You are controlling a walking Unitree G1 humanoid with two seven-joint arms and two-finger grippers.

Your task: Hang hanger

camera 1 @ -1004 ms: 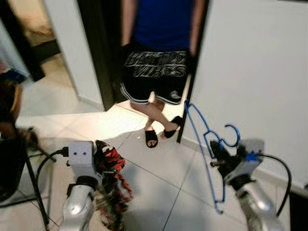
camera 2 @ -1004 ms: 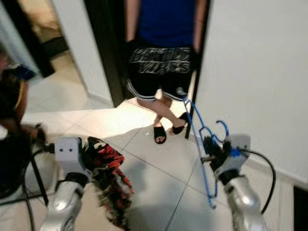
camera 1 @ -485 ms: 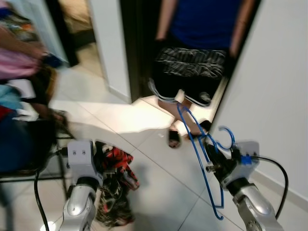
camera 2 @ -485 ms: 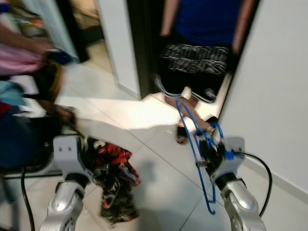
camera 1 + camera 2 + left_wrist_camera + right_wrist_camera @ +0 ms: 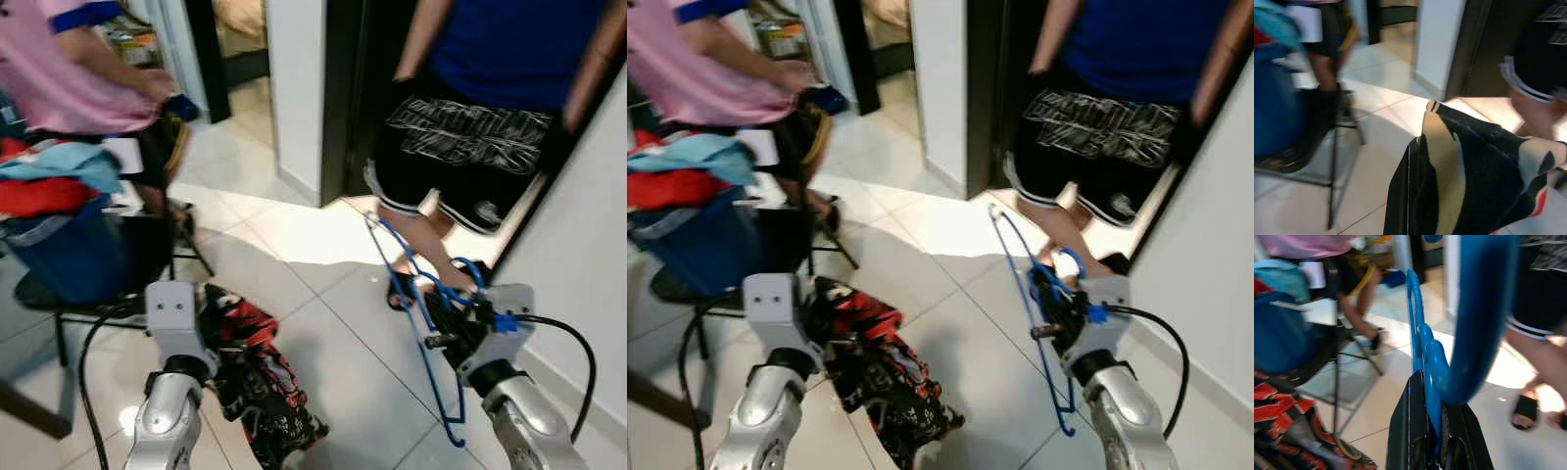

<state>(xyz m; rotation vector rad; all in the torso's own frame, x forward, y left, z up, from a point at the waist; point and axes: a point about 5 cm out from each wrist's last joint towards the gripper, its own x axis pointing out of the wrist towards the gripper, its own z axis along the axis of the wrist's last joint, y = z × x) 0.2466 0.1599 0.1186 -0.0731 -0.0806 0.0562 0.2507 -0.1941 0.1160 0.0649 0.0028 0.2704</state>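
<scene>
A blue wire hanger point(image 5: 419, 338) hangs tilted at the right, its hook point(image 5: 471, 270) pointing up. My right gripper point(image 5: 446, 318) is shut on it just below the hook. The right wrist view has the hanger's neck point(image 5: 1432, 396) pinched between the two black fingers point(image 5: 1408, 431). My left gripper point(image 5: 211, 318) is shut on a red, black and white patterned garment point(image 5: 260, 377), which droops toward the tiled floor. That cloth point(image 5: 1474, 176) covers the fingers in the left wrist view.
A person in a blue shirt and black shorts point(image 5: 470, 127) stands in the dark doorway ahead. At the left, a person in pink point(image 5: 78, 78) is beside a chair holding a blue basket of clothes point(image 5: 69, 245). A white wall point(image 5: 588, 294) runs along the right.
The camera has swung left, so the doorway and person shifted right while the chair, laundry and person in pink came into view. Both grippers keep their hold.
</scene>
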